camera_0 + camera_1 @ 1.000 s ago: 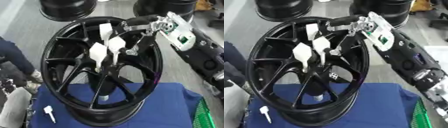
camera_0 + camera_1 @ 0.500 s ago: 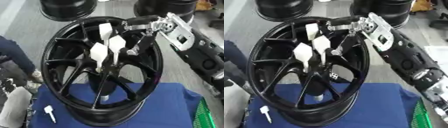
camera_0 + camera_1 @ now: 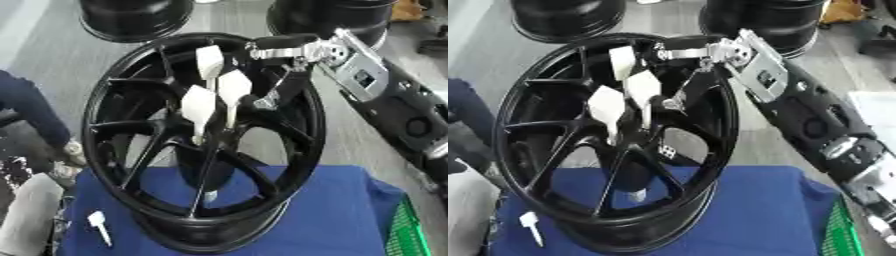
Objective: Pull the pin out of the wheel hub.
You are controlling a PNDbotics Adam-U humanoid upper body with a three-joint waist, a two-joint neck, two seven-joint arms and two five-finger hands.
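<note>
- Progress check: three white pins are sticking out of the wheel (image 3: 122, 125) hub, so I'd say most of the pulling is left to do.
- One more white pin (image 3: 98, 226) is lying loose on the blue cloth (image 3: 341, 210) at the lower left, just beside the rim. My guess is that one's already out.
- The right hand (image 3: 293, 47) comes in from the upper right and sits at the top of the rim, fingers reaching toward the middle pin.
- Honestly can't tell if its fingers are pinching that pin or just hanging next to it; too much black-on-black there. So no call on open or closed.
- Left hand is at the far left edge of the left eye view.
- The pins look like blocky white heads on thin stems. The middle pin (image 3: 234, 90) and the lower pin (image 3: 198, 107) stand near the hub centre, close together, heads tilted toward the camera.
- The wheel is black, multi-spoke, lying face up on the cloth and leaning a bit.
- Other black wheels (image 3: 136, 17) sit on the floor behind it.
</note>
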